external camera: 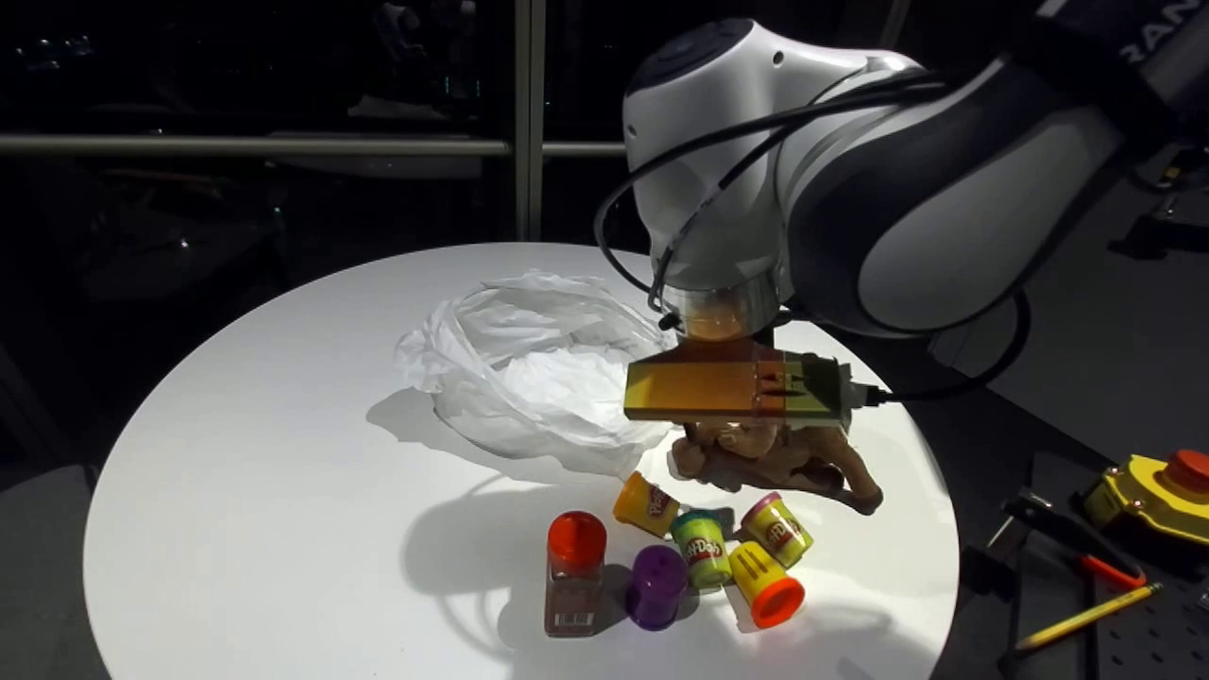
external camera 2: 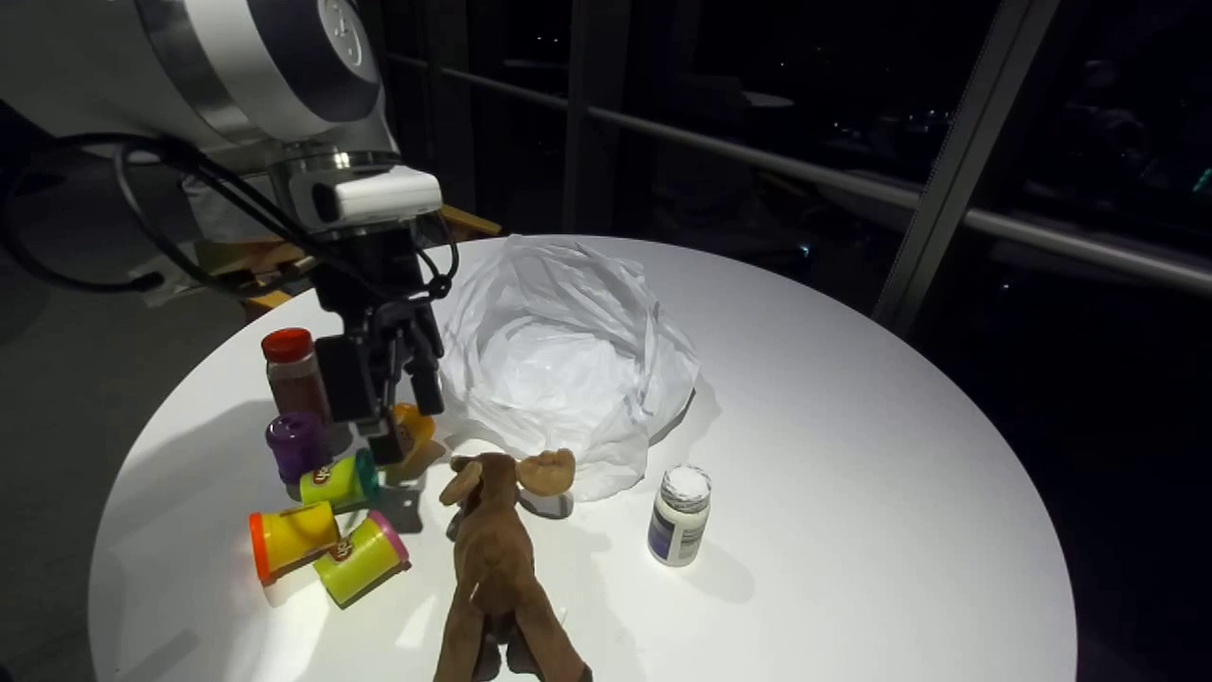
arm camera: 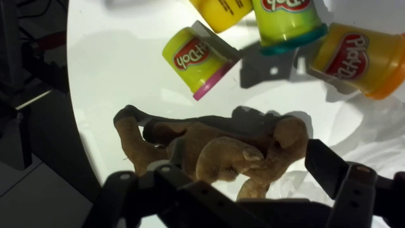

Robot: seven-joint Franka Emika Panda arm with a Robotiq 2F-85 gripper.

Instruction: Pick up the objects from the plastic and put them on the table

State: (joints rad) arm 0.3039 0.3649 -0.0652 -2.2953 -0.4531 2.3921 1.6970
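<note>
— Where does the toy (arm camera: 215, 148) lie from the fingers (arm camera: 326, 167)?

— Below them, on the table (external camera: 283, 472). The wrist view shows it spanning the gap, its long axis running roughly along the line from one to the other, head toward the bag (external camera: 519, 425)

— Gripped?

— No. They stand wide apart, and in an exterior view the toy (external camera 2: 497, 559) lies off from them, untouched

— So bringing them together lower down would squeeze it end to end?

— I think so. A hold across the body would want a turn first. But it is on the table already, so I'd rather go straight up, clear of it

— And the rest?

— The tubs (external camera: 702, 550), jar (external camera: 574, 581) and bottle (external camera 2: 679, 516) are on the table too. The job looks nearly done, in my view

— Anything left in the bag?

— Its mouth shows only white folds; I can't tell what they hide. To check, the fingers would pass over the toy's head, since the bag sits just beyond; whether the two touch I can't tell
</note>
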